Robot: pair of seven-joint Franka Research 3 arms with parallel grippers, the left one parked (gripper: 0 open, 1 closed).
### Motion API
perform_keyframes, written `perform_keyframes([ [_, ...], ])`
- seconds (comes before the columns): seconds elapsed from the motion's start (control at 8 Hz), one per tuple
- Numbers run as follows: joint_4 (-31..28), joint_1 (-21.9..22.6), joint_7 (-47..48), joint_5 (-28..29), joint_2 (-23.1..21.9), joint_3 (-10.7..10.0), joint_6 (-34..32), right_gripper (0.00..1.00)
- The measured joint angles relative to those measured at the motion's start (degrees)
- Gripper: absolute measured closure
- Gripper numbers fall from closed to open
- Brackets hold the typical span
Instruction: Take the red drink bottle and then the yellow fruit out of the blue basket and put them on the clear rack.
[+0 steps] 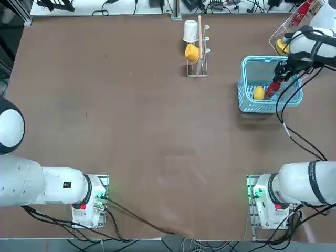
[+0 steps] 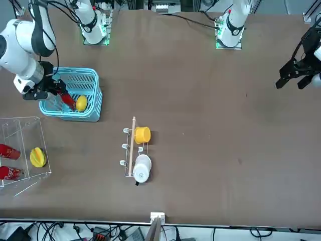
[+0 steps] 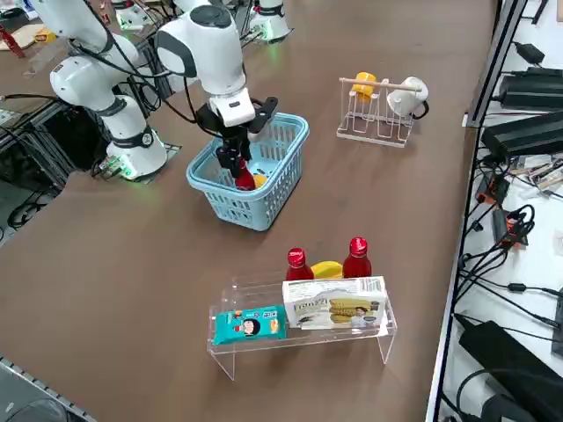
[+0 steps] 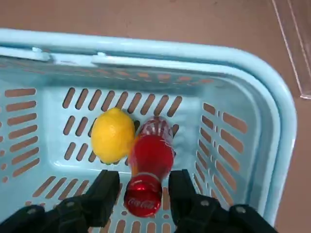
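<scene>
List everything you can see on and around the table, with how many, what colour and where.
red drink bottle: one, red, in the blue basket, touching the fruit
yellow fruit: one, yellow, in the basket
blue basket: one, light blue, on the table's right side
clear rack: one, transparent, beside the basket
red bottles: two, on the rack
yellow-orange fruit: one, on the rack
snack packs: two, blue and white, on the rack
cup stand: one, holding a yellow cup and a white cup
right tool: open, fingers astride the bottle's cap end inside the basket
</scene>
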Motion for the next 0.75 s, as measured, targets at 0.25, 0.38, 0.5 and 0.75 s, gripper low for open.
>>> perform_keyframes([
  [0.25, 0.00, 0.00, 0.02, 0.00, 0.04, 0.01, 0.00, 0.47],
  [0.38, -0.01, 0.00, 0.04, 0.00, 0.07, 0.01, 0.00, 0.55],
  [0.5, 0.00, 0.00, 0.06, 0.00, 0.06, 0.01, 0.01, 0.57],
  [0.75, 0.11, -0.01, 0.50, -0.12, 0.02, 0.01, 0.05, 0.63],
])
